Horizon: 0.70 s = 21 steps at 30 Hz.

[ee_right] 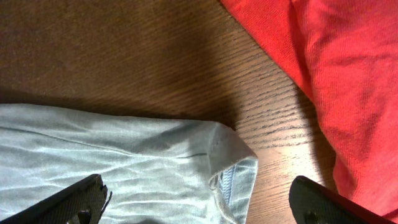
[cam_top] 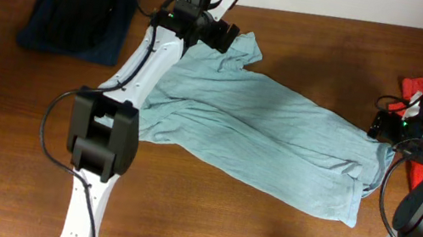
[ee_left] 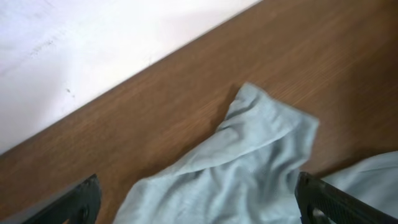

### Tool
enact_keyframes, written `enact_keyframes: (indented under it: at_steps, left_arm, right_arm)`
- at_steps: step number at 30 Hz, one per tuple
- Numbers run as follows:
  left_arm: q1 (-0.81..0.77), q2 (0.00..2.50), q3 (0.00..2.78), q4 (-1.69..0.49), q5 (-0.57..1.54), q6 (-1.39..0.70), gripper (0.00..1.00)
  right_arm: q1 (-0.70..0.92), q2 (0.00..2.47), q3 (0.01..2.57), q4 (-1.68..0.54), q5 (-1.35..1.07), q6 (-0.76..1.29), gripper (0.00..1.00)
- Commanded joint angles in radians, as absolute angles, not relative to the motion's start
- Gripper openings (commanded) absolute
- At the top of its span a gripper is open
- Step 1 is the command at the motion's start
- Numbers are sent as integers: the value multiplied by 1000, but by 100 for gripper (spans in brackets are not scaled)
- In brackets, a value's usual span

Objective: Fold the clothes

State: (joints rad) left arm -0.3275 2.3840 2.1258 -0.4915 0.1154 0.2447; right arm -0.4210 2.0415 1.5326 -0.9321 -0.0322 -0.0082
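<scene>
Left claw [cam_top: 226, 38], garment [cam_top: 260, 135] slanting upper-left to lower-right

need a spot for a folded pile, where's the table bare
Bare table in front of the blue shirt, along the near edge; also back right, between shirt and red clothes. Crowded: right edge by the red clothes, back left by the navy garment.

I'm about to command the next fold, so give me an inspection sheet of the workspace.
Surface: brown wooden table.
Job's things: light blue garment spread diagonally, wrinkled; navy cloth folded, far left; red cloth at right edge.
Clutter: nothing seen.
Grippers: left gripper open over the garment's top corner; right gripper open over its right corner.
Cables: black cable loops out at left, apart from the garment.
Surroundings: pale surface beyond the table's far edge.
</scene>
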Motion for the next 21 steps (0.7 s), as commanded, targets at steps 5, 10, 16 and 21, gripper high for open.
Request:
enact_keyframes:
  at_steps: [5, 10, 16, 21]
  left_arm:
    - [-315, 2447, 2128, -506, -22, 381, 99]
    - [-311, 2454, 2128, -485, -49, 495, 99]
    - [-311, 2518, 2128, -463, -49, 654, 99]
    - [-309, 2523, 2128, -444, -49, 688, 96]
  right_arm:
    - [-419, 2051, 1535, -934, -41, -11, 99]
    - [-419, 2051, 1535, -934, -41, -11, 99]
    - [-419, 2051, 1535, -934, -41, -11, 98]
    - [-419, 2051, 1535, -934, -41, -11, 99]
